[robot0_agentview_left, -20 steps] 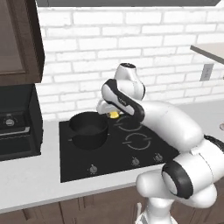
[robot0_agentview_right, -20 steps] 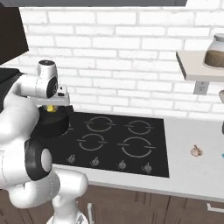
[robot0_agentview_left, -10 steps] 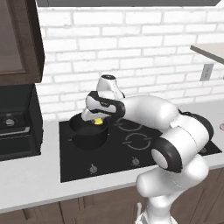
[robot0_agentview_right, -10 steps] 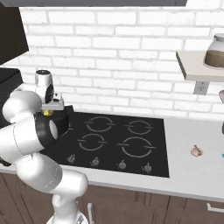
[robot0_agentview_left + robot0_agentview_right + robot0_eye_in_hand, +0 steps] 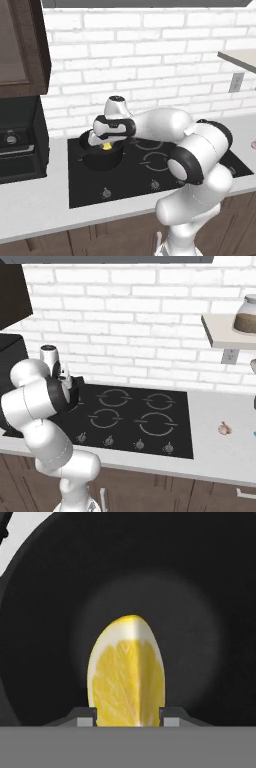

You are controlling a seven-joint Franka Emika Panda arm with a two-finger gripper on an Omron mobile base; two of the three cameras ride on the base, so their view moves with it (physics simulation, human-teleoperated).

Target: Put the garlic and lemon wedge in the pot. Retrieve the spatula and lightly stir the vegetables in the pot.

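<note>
Pinching the lemon wedge (image 5: 127,672), the hand (image 5: 106,145) hung over the black pot (image 5: 101,157); an off-centre release risked bouncing it onto the hob (image 5: 150,170).

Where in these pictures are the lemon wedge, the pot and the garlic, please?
lemon wedge (image 5: 127,673): hand view, its cut yellow face.
pot (image 5: 210,577): hand view, its dark inner wall.
garlic (image 5: 224,429): right base view, the middle of the bulb.

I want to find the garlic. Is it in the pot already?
No, the garlic lies on the counter right of the stove, far from the pot.
</note>
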